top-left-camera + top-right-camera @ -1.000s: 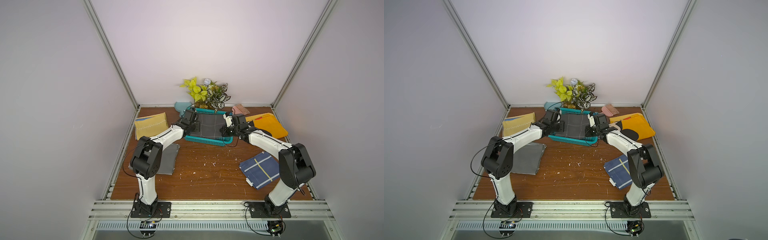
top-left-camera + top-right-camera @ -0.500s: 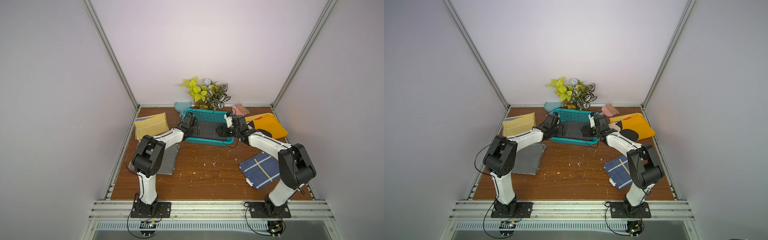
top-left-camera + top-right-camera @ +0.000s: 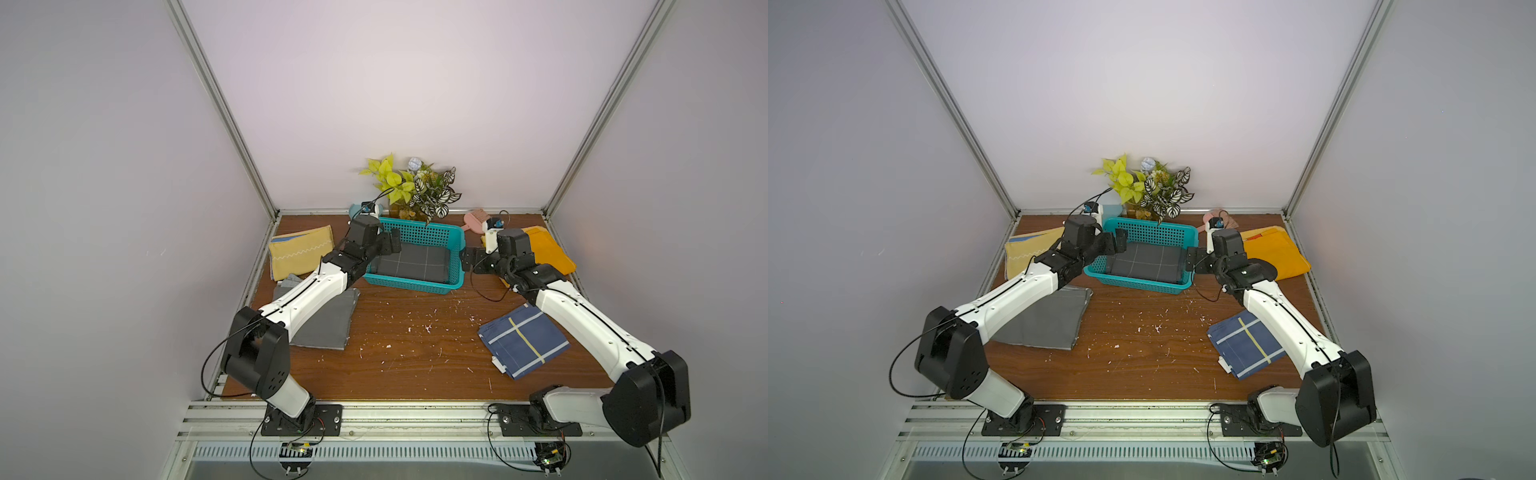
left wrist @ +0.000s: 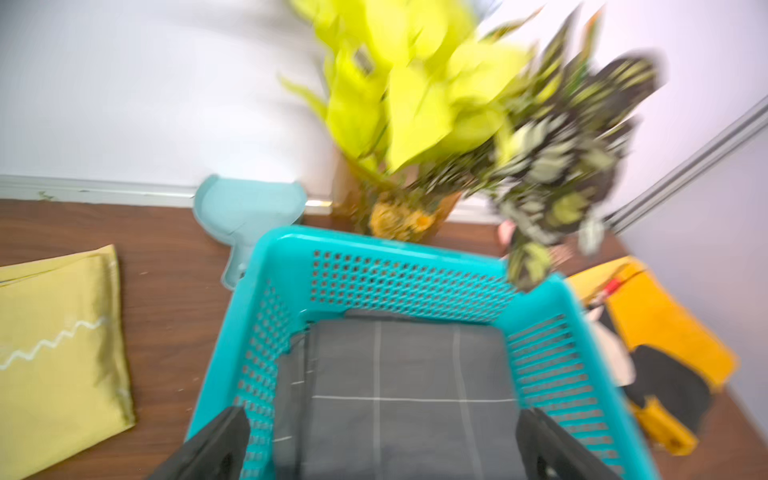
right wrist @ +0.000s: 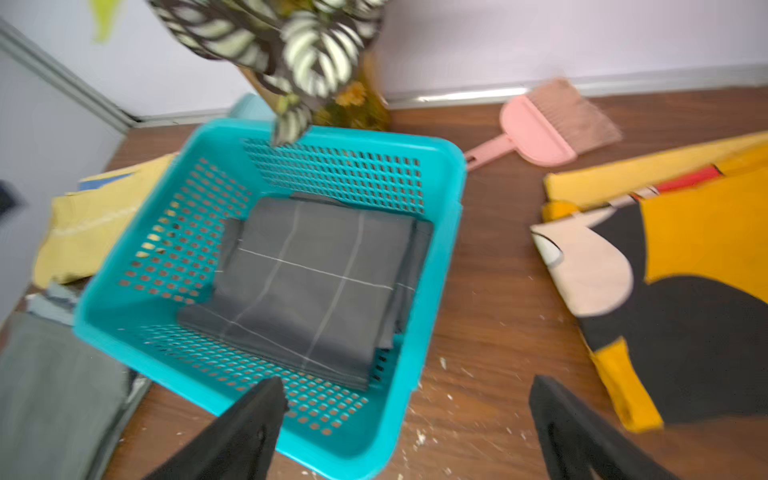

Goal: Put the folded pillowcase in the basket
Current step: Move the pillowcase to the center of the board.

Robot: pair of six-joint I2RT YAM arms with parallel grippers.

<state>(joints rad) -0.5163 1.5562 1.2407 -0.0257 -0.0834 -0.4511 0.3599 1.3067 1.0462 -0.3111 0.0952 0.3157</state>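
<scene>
The folded pillowcase (image 3: 411, 266) (image 3: 1144, 266), dark grey with thin white grid lines, lies flat on the bottom of the teal basket (image 3: 415, 286) (image 3: 1133, 286) at the back of the table. My left gripper (image 3: 386, 245) (image 3: 1115, 243) hovers open at the basket's left end, holding nothing. My right gripper (image 3: 469, 259) (image 3: 1194, 262) stands open just outside the right end, also without a hold. The blurred left wrist view shows the pillowcase (image 4: 399, 386) between the spread jaws of the left gripper (image 4: 384, 419). In the right wrist view the right gripper (image 5: 407, 390) straddles the basket's rim (image 5: 440, 249), short of the pillowcase (image 5: 316, 270).
A potted plant (image 3: 411, 189) overhangs the basket's back rim. A yellow cloth (image 3: 301, 251) and a grey cloth (image 3: 328, 320) lie on the left. An orange cloth (image 3: 548, 253), a navy striped cloth (image 3: 523, 338) and a pink brush (image 3: 476, 220) are on the right. White crumbs dot the table.
Both grippers were shut on the pillowcase over the basket; they have opened, the pillowcase has dropped into the basket, and both grippers have risen.
</scene>
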